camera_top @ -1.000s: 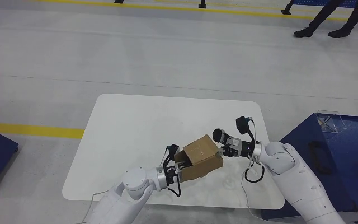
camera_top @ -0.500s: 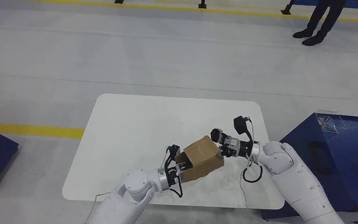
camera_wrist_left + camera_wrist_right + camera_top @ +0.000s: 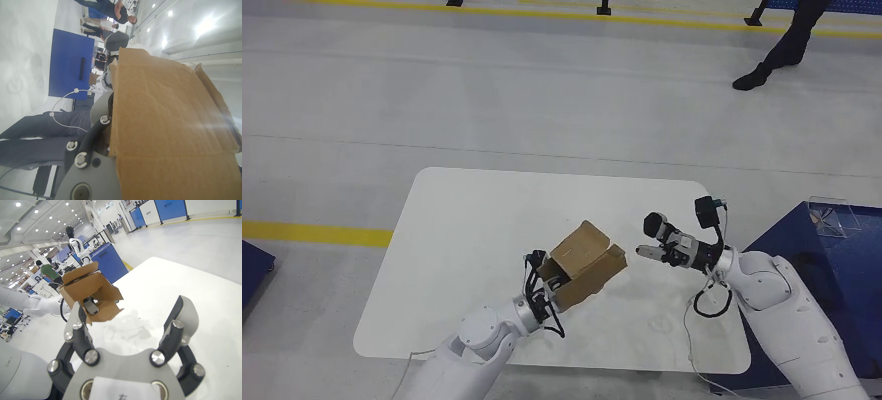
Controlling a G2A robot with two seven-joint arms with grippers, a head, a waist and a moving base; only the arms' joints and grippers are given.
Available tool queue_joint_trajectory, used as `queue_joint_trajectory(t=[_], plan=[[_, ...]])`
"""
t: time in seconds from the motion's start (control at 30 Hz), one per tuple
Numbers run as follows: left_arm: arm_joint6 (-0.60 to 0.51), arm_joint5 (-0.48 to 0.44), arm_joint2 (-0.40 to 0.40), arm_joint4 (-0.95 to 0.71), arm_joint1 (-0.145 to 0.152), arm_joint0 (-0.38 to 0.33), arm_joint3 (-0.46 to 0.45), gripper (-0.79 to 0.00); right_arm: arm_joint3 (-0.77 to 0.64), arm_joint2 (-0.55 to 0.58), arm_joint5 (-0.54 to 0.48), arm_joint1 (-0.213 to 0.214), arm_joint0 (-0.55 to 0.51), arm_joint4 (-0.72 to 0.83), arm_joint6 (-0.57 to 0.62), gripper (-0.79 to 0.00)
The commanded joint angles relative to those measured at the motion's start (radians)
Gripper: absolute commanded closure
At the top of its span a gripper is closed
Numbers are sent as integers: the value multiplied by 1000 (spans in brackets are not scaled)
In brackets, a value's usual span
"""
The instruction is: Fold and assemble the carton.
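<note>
A brown carton hangs tilted above the white table, with loose flaps at its open end. My left gripper is shut on one carton wall. One of its fingers shows inside the box, and the other lies along the outside of the cardboard. My right gripper stands open a short way right of the carton, touching nothing. In the right wrist view its fingers are spread wide over bare table, and the carton sits beyond them.
A blue cabinet stands against the table's right edge, with a clear plastic piece on top. A white cable loops off the right forearm. The table's left and far parts are bare.
My right gripper has come off the carton and drawn back to the right, now open. The left arm has shifted the carton left and tilted it up.
</note>
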Motion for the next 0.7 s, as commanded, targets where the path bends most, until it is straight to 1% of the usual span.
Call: queue_joint_trajectory(t=[0.0,0.13,0.2,0.3,0.4,0.67], plan=[[15,-25,-7,13,0,8,-7,0,-17,4,-6,4,-10,-28,19,-785],[59,-66,-3,101,1,22,-18,0,-62,-13,24,-3,-41,-121,-33,-785],[64,-69,2,119,0,28,-23,0,-73,-24,44,-8,-42,-168,-65,-785],[44,-68,5,135,0,30,-25,0,-88,-44,94,-19,-39,-267,-135,-785],[28,-62,10,149,0,34,-27,0,-96,-73,124,-31,-35,-325,-188,-785],[4,-43,-8,131,1,36,-27,0,-110,-129,146,-50,-26,-396,-230,-785]])
